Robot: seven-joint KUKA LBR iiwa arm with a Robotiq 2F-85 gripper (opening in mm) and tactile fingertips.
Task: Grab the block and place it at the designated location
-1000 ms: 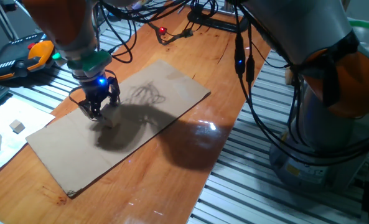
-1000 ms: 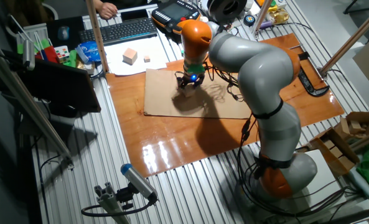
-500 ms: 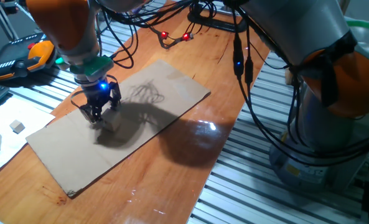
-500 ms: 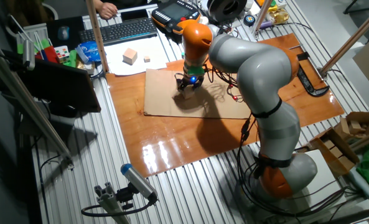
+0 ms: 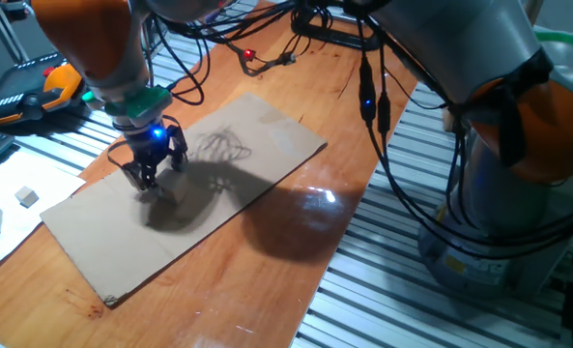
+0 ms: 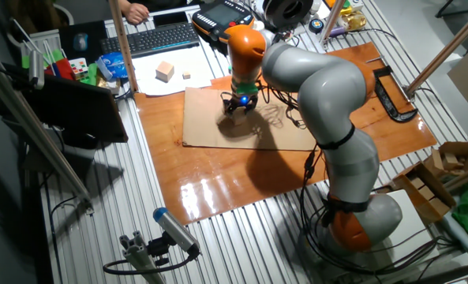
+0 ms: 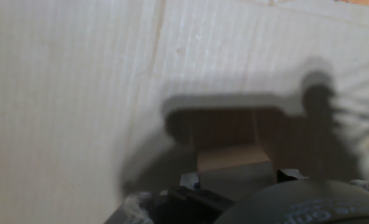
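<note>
Block (image 7: 234, 163) — squared wood on corrugated cardboard (image 7: 72, 93)

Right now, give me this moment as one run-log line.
gripper: low over cardboard sheet | block: between jaws | closure: cannot tell | dot: not visible

Layout relative to the jaws. The gripper (image 5: 149, 177) stands over the cardboard sheet (image 5: 238, 184), near the middle of its length, fingers pointing down. In the hand view, the block (image 7: 234, 167) sits between the jaws, on the cardboard sheet (image 7: 78, 93). The sheet lies on the table (image 5: 296, 280). Off the sheet's end, beyond the jaws, a larger block (image 6: 165, 71) and a tiny cube (image 6: 186, 75) lie side by side, with a keyboard (image 6: 159, 37) behind them. Contact between fingers and block cannot be told.
</note>
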